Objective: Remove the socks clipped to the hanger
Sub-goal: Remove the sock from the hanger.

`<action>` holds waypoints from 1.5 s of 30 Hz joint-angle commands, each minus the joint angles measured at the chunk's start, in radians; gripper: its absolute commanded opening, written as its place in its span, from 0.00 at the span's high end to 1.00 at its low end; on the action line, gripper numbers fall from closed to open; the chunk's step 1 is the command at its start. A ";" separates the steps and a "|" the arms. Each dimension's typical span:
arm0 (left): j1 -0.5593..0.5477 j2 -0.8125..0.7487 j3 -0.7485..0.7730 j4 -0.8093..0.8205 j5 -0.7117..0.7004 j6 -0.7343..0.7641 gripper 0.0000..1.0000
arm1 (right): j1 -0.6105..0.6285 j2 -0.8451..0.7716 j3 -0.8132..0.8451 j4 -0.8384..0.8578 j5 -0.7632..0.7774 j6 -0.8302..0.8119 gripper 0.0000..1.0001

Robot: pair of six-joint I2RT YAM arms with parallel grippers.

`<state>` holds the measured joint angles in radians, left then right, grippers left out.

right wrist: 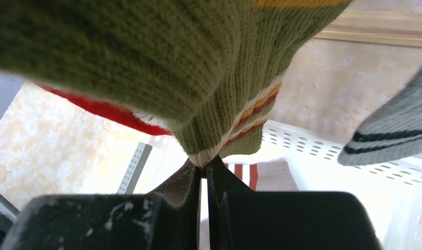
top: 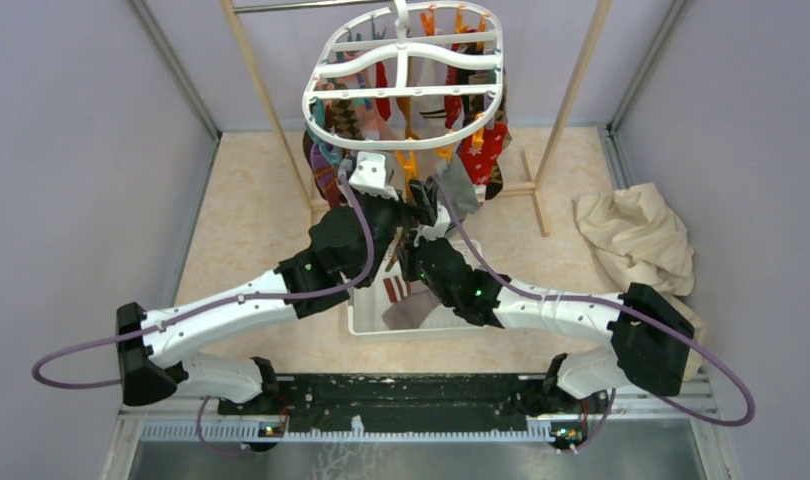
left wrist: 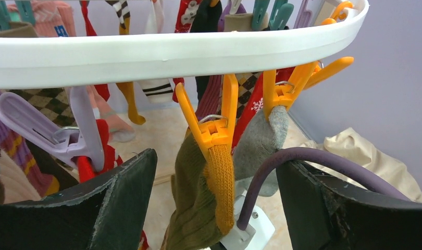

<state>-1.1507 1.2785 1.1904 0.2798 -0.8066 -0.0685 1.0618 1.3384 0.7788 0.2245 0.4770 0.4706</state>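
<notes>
The right claw [right wrist: 205, 165] is closed over the white basket [right wrist: 323, 148] in the middle of the worktop, pinching the bottom hem of a green sock [right wrist: 146, 57]. Just beyond, the left claw [left wrist: 216, 161] stands wide open on either side of the orange clip [left wrist: 215, 133] holding that sock. The hanger [left wrist: 172, 54], with its other socks [top: 481, 150], hangs toward the far edge.

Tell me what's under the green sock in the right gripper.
The white slotted basket sits below the green sock, with brown, red-striped fabric inside. The right gripper, pinching the sock's lower edge, covers part of the basket's inside.
</notes>
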 commanded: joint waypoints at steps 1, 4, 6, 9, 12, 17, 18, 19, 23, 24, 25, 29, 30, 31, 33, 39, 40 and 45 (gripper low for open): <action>0.063 -0.051 0.060 0.066 -0.022 -0.070 0.11 | 0.013 0.010 -0.022 0.013 -0.003 -0.020 1.00; 0.077 -0.058 0.068 0.042 0.009 -0.111 0.12 | 0.013 0.014 -0.023 0.015 -0.006 -0.016 1.00; 0.082 -0.063 0.077 0.023 0.020 -0.146 0.13 | 0.013 0.016 -0.026 0.017 -0.008 -0.015 1.00; 0.086 -0.077 0.097 -0.022 0.029 -0.196 0.13 | 0.013 0.017 -0.027 0.015 -0.006 -0.014 1.00; 0.087 -0.097 0.120 -0.079 0.036 -0.252 0.11 | 0.014 0.018 -0.029 0.015 -0.005 -0.014 1.00; 0.088 -0.122 0.157 -0.214 0.058 -0.339 0.05 | 0.013 0.024 -0.032 0.022 -0.006 -0.013 1.00; 0.088 -0.124 0.165 -0.245 0.067 -0.354 0.04 | 0.013 0.026 -0.031 0.022 -0.006 -0.012 1.00; 0.088 -0.129 0.170 -0.270 0.074 -0.370 0.04 | 0.013 0.029 -0.030 0.021 -0.006 -0.012 1.00; 0.087 -0.157 0.170 -0.376 0.109 -0.422 0.03 | 0.013 0.029 -0.032 0.022 -0.005 -0.012 1.00; 0.088 -0.167 0.166 -0.390 0.119 -0.430 0.03 | 0.013 0.031 -0.032 0.022 -0.005 -0.011 1.00; 0.087 -0.175 0.167 -0.408 0.130 -0.441 0.02 | 0.013 0.031 -0.032 0.022 -0.005 -0.012 1.00; 0.087 -0.189 0.185 -0.477 0.187 -0.469 0.03 | 0.014 0.038 -0.030 0.024 -0.005 -0.012 1.00; 0.088 -0.193 0.188 -0.488 0.197 -0.470 0.04 | 0.013 0.040 -0.029 0.024 -0.006 -0.011 1.00; 0.087 -0.195 0.195 -0.502 0.202 -0.476 0.04 | 0.013 0.041 -0.029 0.024 -0.006 -0.011 1.00; 0.088 -0.206 0.195 -0.513 0.211 -0.479 0.05 | 0.014 0.042 -0.029 0.024 -0.006 -0.012 1.00; 0.088 -0.198 0.215 -0.486 0.214 -0.442 0.05 | 0.013 0.045 -0.030 0.023 -0.008 -0.009 1.00; 0.088 -0.189 0.223 -0.484 0.221 -0.440 0.05 | 0.013 0.045 -0.032 0.022 -0.007 -0.009 1.00; 0.088 -0.160 0.249 -0.506 0.250 -0.459 0.08 | 0.013 0.050 -0.026 0.014 -0.002 -0.010 1.00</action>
<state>-1.0660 1.1034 1.4021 -0.2108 -0.5926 -0.5220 1.0649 1.3838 0.7464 0.2199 0.4690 0.4644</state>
